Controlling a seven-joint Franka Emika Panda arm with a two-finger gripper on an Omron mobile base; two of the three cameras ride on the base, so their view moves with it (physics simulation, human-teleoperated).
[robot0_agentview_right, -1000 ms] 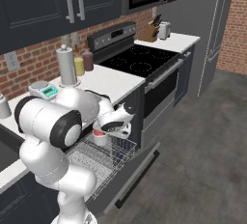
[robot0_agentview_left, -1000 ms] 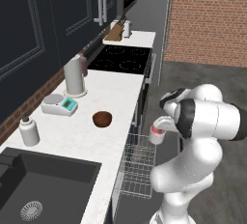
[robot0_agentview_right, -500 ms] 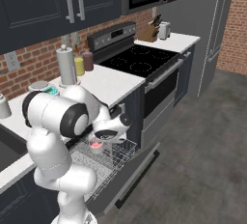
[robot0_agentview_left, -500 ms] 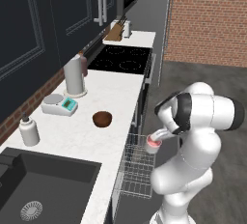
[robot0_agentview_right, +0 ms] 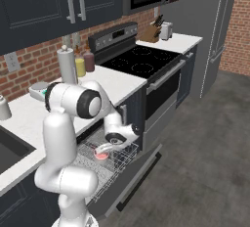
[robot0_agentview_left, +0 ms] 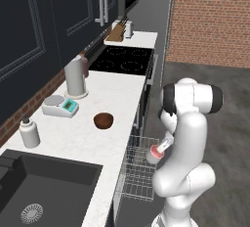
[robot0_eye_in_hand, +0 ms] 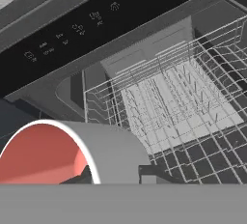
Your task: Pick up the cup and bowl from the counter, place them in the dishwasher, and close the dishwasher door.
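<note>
Salmon-red inside of the cup (robot0_eye_in_hand: 43,153) faces the hand camera; the pincer (robot0_agentview_right: 105,148) is nearly closed, clamped on the cup's wall, one dark finger (robot0_eye_in_hand: 154,172) showing at the cup's outer side. From the right base camera the cup hangs tilted just above the wire rack (robot0_agentview_right: 117,157), which is pulled out over the lowered door (robot0_agentview_right: 141,174) of the dishwasher (robot0_eye_in_hand: 144,56). From the left base camera the cup (robot0_agentview_left: 156,151) sits at the rack's (robot0_agentview_left: 139,172) outer edge, close against the arm.

Bowl (robot0_agentview_left: 103,120) is on the white surface (robot0_agentview_left: 88,138), well apart from the rack, between scale (robot0_agentview_left: 59,105) and sink (robot0_agentview_left: 44,187), not yet handled.

Risks, as I judge them:
- Cup is held by the wall only and tilted. Release from here and it likely tips, rolls on the wires, or catches on a tine and lies sideways.
- It hangs near the rack's edge. Dropped too far out, it could go over the rim onto the door or floor.
- Lowering further without levelling could knock cup or finger against the rack and shift the grip.
- Thin-wall pinch may slip if the wrist turns quickly.
- Arm is folded tight beside the rack; pulling out carelessly could snag the wires.
- A cup standing too high or crooked could block the rack sliding in and stop the door closing.
</note>
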